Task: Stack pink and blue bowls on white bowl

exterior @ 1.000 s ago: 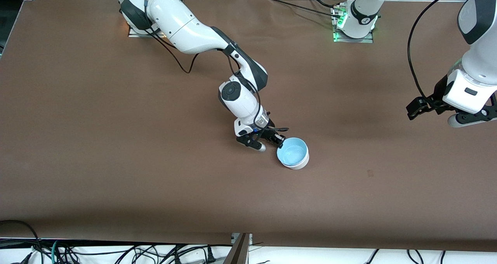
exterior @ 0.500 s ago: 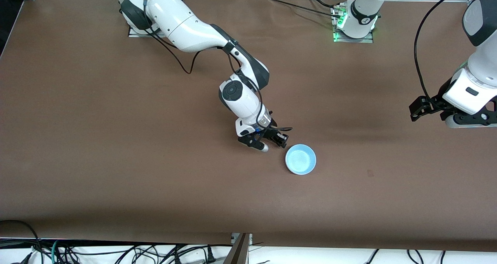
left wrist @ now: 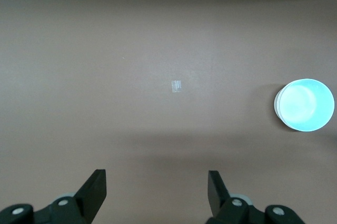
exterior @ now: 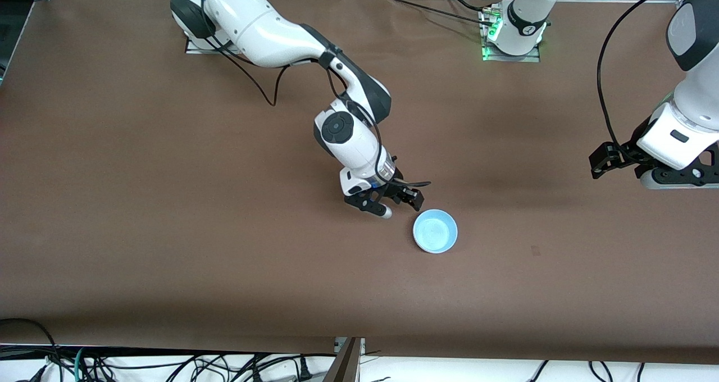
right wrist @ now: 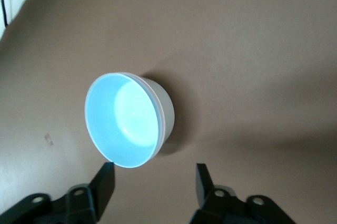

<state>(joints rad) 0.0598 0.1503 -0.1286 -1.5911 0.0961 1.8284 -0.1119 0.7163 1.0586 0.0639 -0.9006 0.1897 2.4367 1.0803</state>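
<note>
The light blue bowl (exterior: pixel 435 231) sits nested in the top of a stack near the table's middle. In the right wrist view the blue bowl (right wrist: pixel 124 124) fills the white bowl (right wrist: pixel 168 109), whose outer wall shows below the rim. Of the pink bowl only a thin pale edge (right wrist: pixel 161 116) shows between them. My right gripper (exterior: pixel 401 205) hangs open and empty just beside the stack, toward the robots' bases, touching nothing. In its own view the right gripper (right wrist: pixel 155 179) stands clear of the rim. My left gripper (exterior: pixel 620 169) waits open at the left arm's end of the table.
The brown table (exterior: pixel 168 202) is bare around the stack. A small pale mark (left wrist: pixel 177 85) lies on the cloth between the left gripper (left wrist: pixel 157 182) and the stack (left wrist: pixel 305 105). Cables hang off the table edge nearest the front camera.
The right gripper was shut on the tilted blue bowl's rim; it has opened and drawn back, and the bowl now sits level in the stack. The left arm has barely shifted.
</note>
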